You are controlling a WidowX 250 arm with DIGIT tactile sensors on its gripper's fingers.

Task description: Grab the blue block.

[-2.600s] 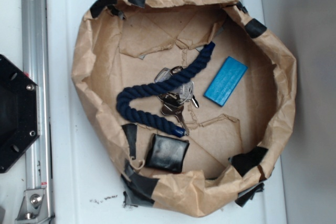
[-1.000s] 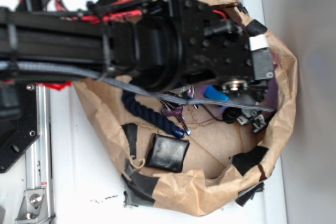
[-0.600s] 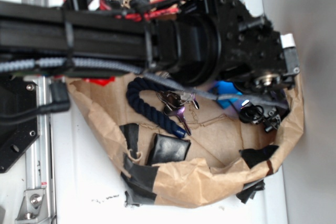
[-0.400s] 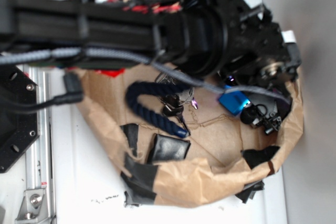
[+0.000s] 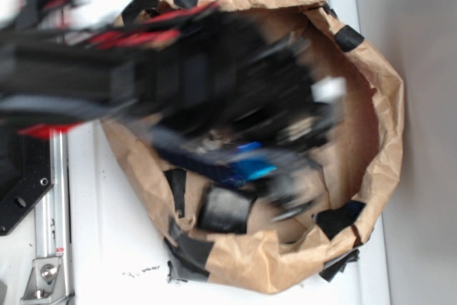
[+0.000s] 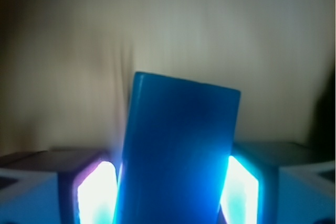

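the blue block (image 6: 178,156) is seen in the wrist view standing between the two glowing pads (image 6: 95,192) of the gripper (image 6: 168,198), one pad pressed to each long side, so the gripper is closed on the block. the block is held slightly tilted, its top edge leaning to the right, which suggests it was taken somewhat off square. behind it only a blurred tan surface shows, so the block is judged to be clear of the floor of the paper bowl (image 5: 378,105), though the gap cannot be confirmed.

in the exterior view the arm (image 5: 143,83) is smeared by motion and covers most of the bowl. a bright blue patch (image 5: 253,169) is seen under the wrist, near the middle of the bowl and just above the black pouch (image 5: 225,211); it is taken to be the block in the grip, but the blur keeps its outline from being read.

the block reads as a flat, hard slab with straight edges and sharp corners, its face smooth and faintly streaked; such a shape is gripped well across its narrow width, and that is where the pads sit. the bowl is made of crumpled brown paper, its rim rolled and patched with black tape (image 5: 341,218), and it rests on a white worktop (image 5: 114,248). the pouch looks soft and slightly glossy. a dark rope (image 5: 187,160) is partly seen beneath the arm.

the grasp is judged to be made.
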